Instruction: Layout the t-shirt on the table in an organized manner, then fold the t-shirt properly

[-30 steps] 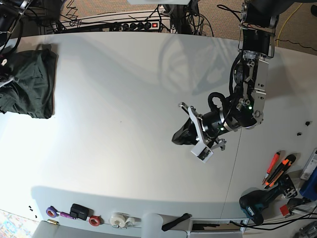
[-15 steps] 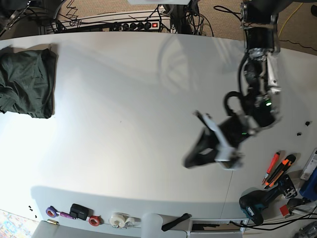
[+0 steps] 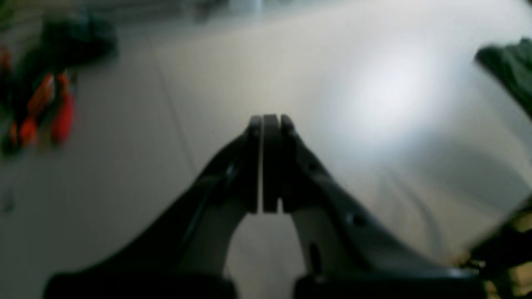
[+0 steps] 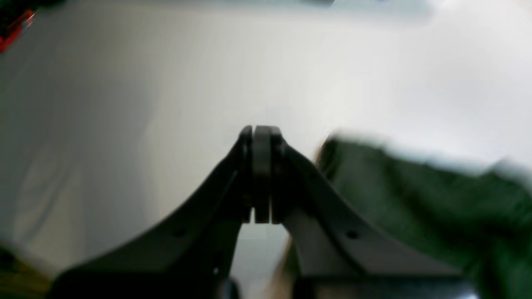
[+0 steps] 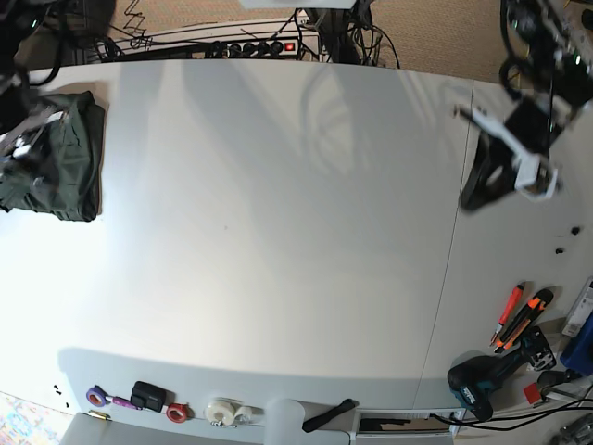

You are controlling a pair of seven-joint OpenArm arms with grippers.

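- Your left gripper (image 3: pixel 266 124) has its jaws pressed together with nothing between them; in the base view it (image 5: pixel 479 190) hangs over the right side of the table (image 5: pixel 278 204), close to the dark seam (image 5: pixel 451 269).
- Your right gripper (image 4: pixel 262 133) is closed the same way, pads meeting flat and holding nothing. In the base view it (image 5: pixel 26 153) sits at the far left edge, over the shirt, too blurred for you to tell whether it touches the cloth.
- Just beside that right gripper, in its wrist view, you see the shirt (image 4: pixel 424 195) as a dark green mass filling the lower right, apart from the fingertips.
- You find the shirt (image 5: pixel 51 167) folded into a somewhat wrinkled packet at the table's left edge, not spread out. From the left wrist view it (image 3: pixel 507 66) shows only as a small green patch at the right edge, well apart from that gripper.
- Between the two arms you have bare white tabletop.
- Along the front edge lie tape rolls (image 5: pixel 222 411) and a small black device (image 5: pixel 148 395).
- Near the right front corner lie orange-handled tools (image 5: pixel 523 315) and a teal drill (image 5: pixel 486 380), blurred in the left wrist view.
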